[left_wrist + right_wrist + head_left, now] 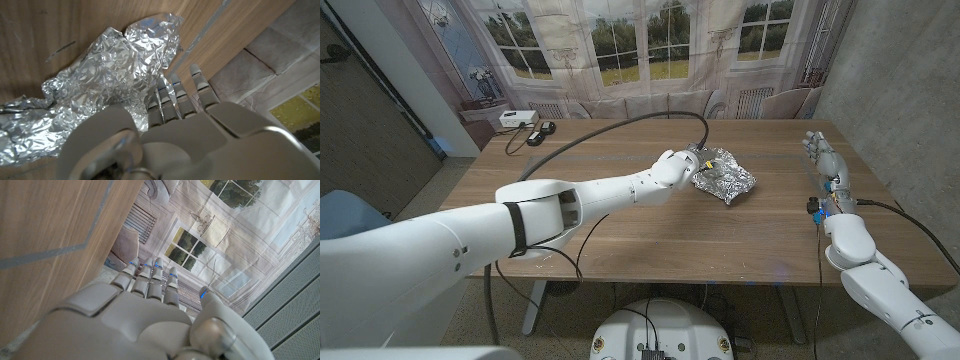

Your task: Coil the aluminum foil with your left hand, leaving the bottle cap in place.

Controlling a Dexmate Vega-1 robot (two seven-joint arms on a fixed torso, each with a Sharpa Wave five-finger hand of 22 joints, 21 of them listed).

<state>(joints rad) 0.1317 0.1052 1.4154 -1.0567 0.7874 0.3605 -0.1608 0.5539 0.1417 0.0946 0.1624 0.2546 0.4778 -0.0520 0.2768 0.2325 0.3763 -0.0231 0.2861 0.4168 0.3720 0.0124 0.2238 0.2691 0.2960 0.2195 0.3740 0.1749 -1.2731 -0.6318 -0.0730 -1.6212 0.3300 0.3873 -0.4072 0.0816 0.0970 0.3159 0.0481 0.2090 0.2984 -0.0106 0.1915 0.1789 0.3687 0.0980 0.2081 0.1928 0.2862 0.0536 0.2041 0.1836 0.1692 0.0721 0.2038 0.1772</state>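
Left arm stretched long across the worktop (620,230), its hand (682,163) at the crumpled foil (725,176) near the middle, fingers (176,95) extended onto the sheet's edge, touching it, not clasping. Right hand (823,156) upright at the right edge, fingers spread, holding nothing.

silver crinkled aluminum foil (724,175) on a brown wood-grain table (620,230); white left hand (688,162); pale grey right hand (820,152) with blue lights.

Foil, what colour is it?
Shiny silver, crinkled all over; the foil shows best in the left wrist view.
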